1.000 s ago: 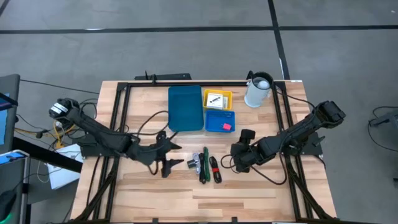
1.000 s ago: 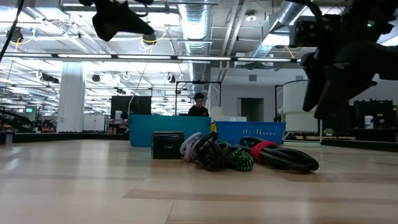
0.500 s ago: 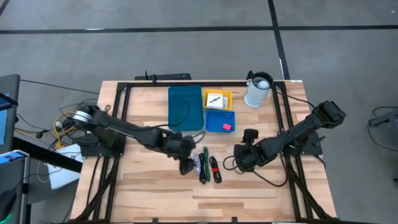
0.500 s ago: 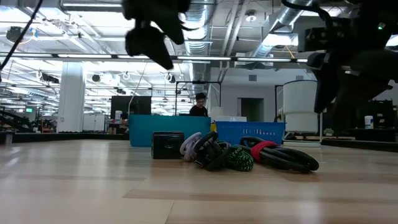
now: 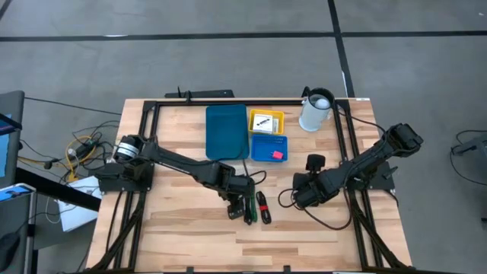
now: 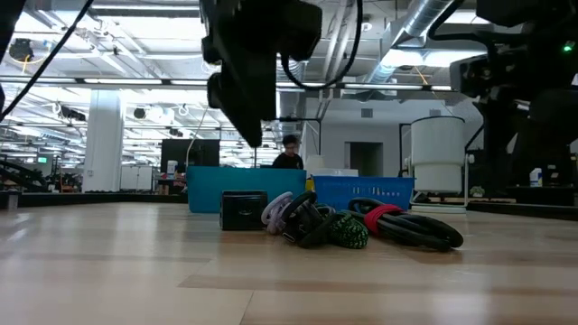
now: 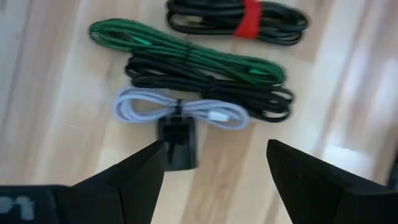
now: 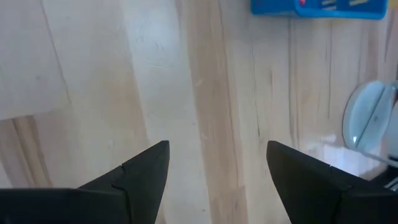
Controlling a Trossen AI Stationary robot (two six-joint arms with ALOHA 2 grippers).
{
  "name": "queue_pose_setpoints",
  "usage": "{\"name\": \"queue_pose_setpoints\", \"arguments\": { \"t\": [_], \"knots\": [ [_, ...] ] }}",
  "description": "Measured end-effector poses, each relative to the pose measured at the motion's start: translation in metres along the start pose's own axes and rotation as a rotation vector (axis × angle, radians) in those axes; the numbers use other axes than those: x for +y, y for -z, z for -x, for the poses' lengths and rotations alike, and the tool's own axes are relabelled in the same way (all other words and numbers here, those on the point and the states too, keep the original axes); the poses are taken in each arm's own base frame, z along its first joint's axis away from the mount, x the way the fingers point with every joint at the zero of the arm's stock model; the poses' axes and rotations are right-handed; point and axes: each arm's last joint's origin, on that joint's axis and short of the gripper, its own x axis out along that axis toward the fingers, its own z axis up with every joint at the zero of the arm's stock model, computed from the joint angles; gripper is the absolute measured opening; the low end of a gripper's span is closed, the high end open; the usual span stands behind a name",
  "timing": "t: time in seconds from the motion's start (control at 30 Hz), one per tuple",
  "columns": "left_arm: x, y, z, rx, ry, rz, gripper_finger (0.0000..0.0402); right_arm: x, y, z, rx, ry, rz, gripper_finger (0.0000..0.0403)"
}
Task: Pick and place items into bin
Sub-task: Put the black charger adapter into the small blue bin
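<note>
Table (image 5: 183, 228): pale wood planks, smooth, slight sheen. Ahead of left gripper (image 7: 214, 163) fingers: white cable bundle (image 7: 180, 111), smooth glossy sheath; green cable (image 7: 186, 55), braided cloth look; black cable (image 7: 211, 74), matt rubbery; red band (image 7: 250, 15), cloth-like; small black block (image 7: 178, 142), matt plastic. Beyond right gripper (image 8: 217, 163) fingers: blue tray (image 8: 317, 7), glossy plastic. Both grippers' fingers matt black.

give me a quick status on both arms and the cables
Left gripper open, above the white cable and black block. Right gripper open, idle over bare table. Cables not yet binned.
</note>
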Motion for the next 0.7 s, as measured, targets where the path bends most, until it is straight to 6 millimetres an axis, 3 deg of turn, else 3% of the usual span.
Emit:
{"name": "queue_pose_setpoints", "arguments": {
  "t": [0.7],
  "knots": [
    [0.011, 0.001, -0.015, 0.05, -0.084, -0.033, 0.0268, 0.009, 0.005, 0.005, -0.023, -0.004, 0.037, 0.0265]
  ]
}}
